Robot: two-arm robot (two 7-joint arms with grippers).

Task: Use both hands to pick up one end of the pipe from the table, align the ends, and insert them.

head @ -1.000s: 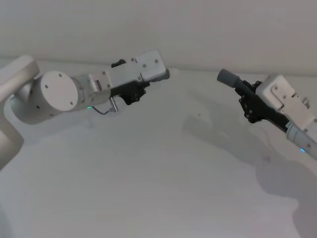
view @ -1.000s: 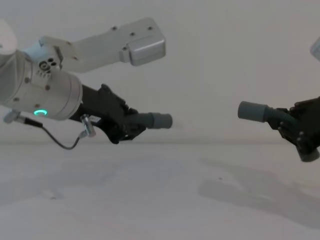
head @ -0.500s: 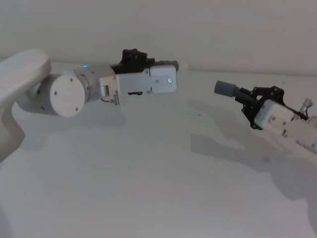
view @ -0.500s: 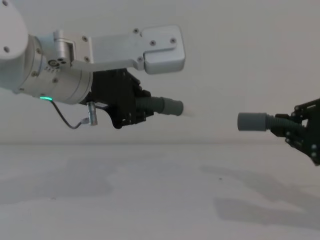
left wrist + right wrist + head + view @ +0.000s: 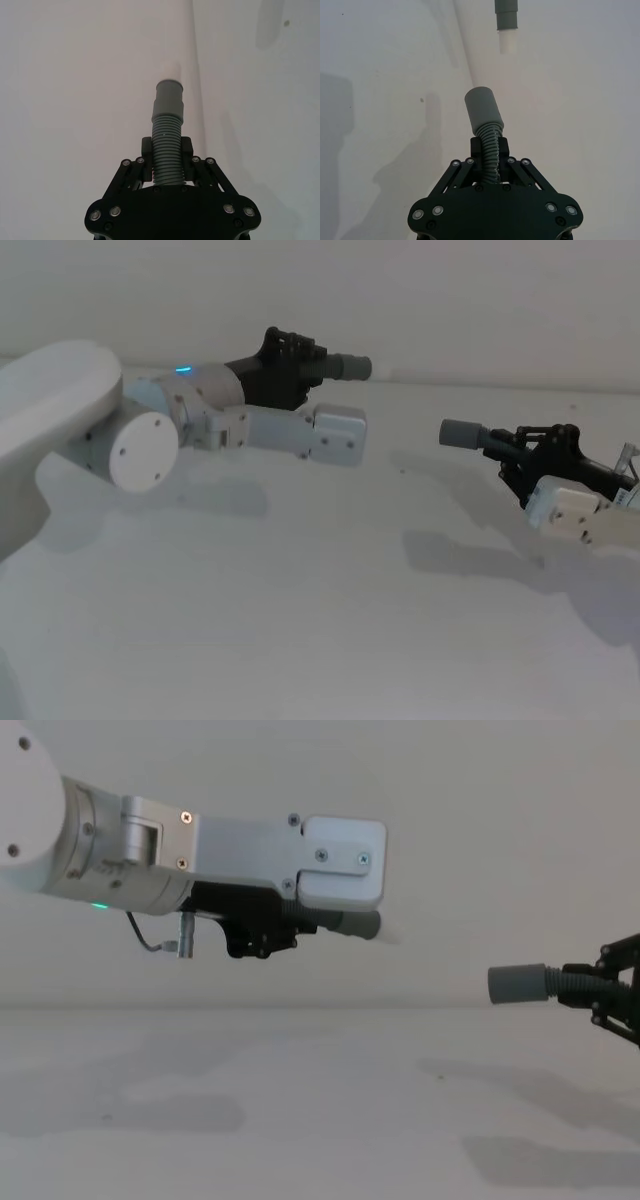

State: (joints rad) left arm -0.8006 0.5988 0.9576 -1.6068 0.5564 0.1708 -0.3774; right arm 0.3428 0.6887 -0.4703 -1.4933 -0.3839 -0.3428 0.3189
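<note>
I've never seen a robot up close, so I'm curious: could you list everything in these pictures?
left pipe: one, dark grey with a pale tip, held in the air, cuff toward the other pipe.
right pipe: one, dark grey, held in the air, apart from the left pipe.
table: one, white, beneath both pipes.
left tool: one, black, shut on the left pipe.
right tool: one, black, shut on the right pipe.
arms: two, pale silver, left arm and right arm.
</note>
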